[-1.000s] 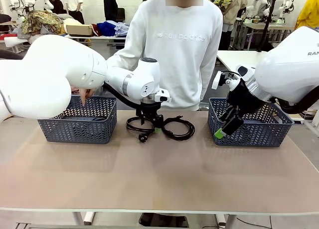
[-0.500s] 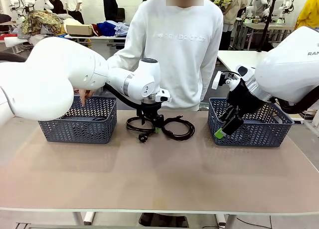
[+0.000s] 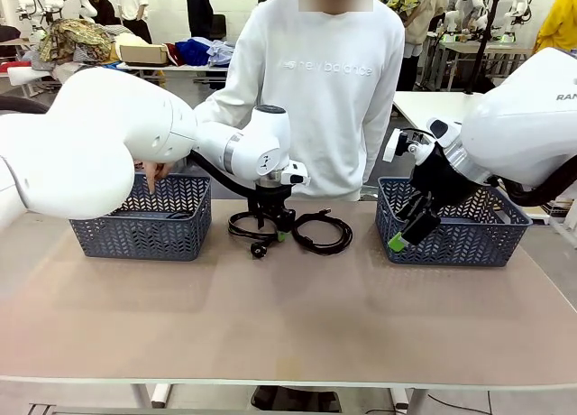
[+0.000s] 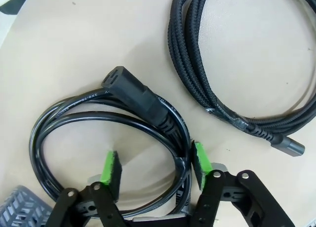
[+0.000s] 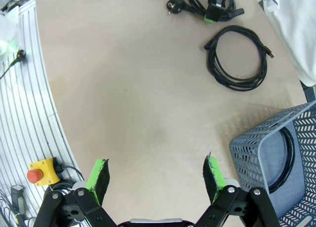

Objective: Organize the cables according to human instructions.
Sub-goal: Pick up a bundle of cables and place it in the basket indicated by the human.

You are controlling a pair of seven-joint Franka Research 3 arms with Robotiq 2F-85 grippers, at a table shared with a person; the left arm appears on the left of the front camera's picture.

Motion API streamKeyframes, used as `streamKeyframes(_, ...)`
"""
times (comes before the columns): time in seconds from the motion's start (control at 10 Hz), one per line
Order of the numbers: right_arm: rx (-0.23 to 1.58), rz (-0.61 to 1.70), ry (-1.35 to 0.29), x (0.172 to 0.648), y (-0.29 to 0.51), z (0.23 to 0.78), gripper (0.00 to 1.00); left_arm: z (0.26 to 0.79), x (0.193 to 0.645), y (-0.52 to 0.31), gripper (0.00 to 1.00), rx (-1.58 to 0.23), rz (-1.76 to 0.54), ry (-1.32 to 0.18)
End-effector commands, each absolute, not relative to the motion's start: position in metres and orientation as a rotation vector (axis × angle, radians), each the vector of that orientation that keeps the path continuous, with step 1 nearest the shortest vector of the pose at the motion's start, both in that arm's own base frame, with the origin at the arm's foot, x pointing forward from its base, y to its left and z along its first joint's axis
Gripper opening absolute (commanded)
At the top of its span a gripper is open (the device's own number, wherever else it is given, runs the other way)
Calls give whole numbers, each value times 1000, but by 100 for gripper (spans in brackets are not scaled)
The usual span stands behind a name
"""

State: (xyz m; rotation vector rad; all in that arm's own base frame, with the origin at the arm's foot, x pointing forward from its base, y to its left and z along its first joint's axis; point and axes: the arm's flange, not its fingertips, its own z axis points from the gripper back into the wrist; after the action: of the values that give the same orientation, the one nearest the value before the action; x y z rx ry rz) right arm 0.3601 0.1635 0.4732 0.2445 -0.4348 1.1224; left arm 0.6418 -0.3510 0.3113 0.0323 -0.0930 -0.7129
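Two black coils lie mid-tabletop [image 3: 288, 316]: a smooth cable [image 4: 143, 101], rubbery with a blocky moulded plug, and a braided cable [image 4: 195, 74], woven sheath, beside it and apart. We see the left claw [image 4: 154, 164] about half-open, green pads astride the smooth cable's strands, not clenched on them. The right claw [image 5: 155, 180] is spread wide and empty, hanging before the right basket [image 3: 469, 244], grey plastic lattice, with a third cable [image 5: 292, 155] coiled inside. Since a second ago, the left claw has drawn closer together.
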Motion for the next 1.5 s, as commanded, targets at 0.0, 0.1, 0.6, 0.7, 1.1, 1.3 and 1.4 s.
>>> streamKeyframes(0.0,243,1121,-433,361,165,475,100,313,644,-349,55,74,-681,-94)
streamKeyframes(0.1,243,1121,-433,361,165,475,100,313,644,-349,43,74,-679,-91)
streamKeyframes(0.6,243,1121,-433,361,165,475,100,316,640,-347,13,95,-654,-73)
streamKeyframes(0.7,243,1121,-433,361,165,475,100,320,638,-349,0,95,-658,-72)
streamKeyframes(1.1,243,1121,-433,361,165,475,100,386,622,-361,0,123,-688,-119)
streamKeyframes(1.3,243,1121,-433,361,165,475,100,419,609,-363,0,101,-752,-113)
streamKeyframes(1.4,243,1121,-433,361,165,475,100,434,603,-359,0,71,-816,-98)
